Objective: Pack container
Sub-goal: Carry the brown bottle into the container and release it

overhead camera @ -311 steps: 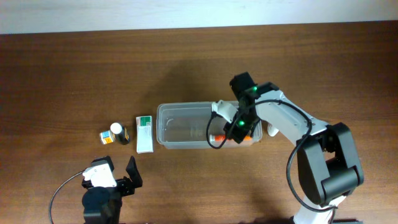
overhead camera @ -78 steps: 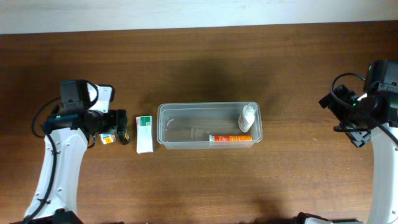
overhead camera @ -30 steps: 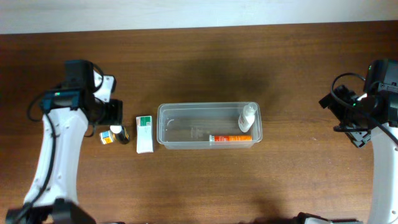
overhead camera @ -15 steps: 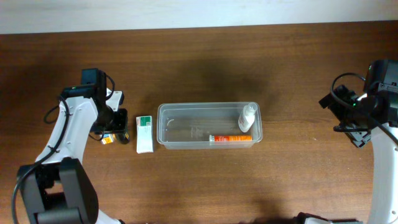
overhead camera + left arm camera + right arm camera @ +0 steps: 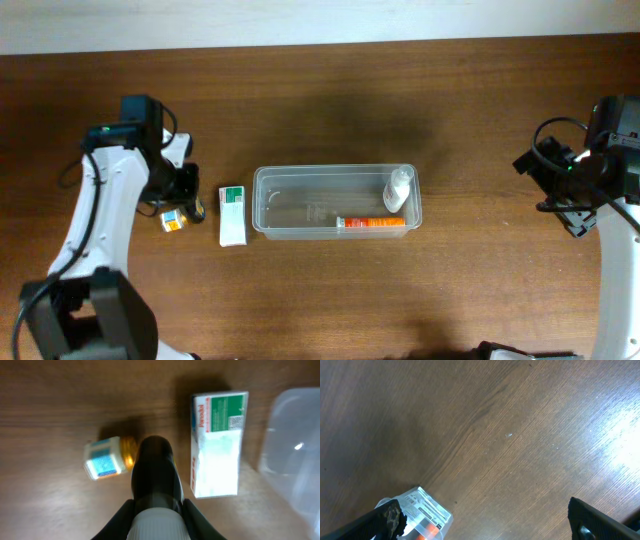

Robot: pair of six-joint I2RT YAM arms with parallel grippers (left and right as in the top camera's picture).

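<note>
Dark bottle (image 5: 155, 467) is clamped in the left tool (image 5: 157, 506), right next to the box (image 5: 216, 445); right tool (image 5: 482, 512) is held wide open.

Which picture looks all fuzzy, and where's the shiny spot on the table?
Left wrist view: fuzzy all over, worst on the table and container toward the edges; the box print is readable. Right wrist view: sharp wood grain, with white glare on the table at the right. Overhead view: clear and evenly lit, a soft shadow behind the container.
</note>
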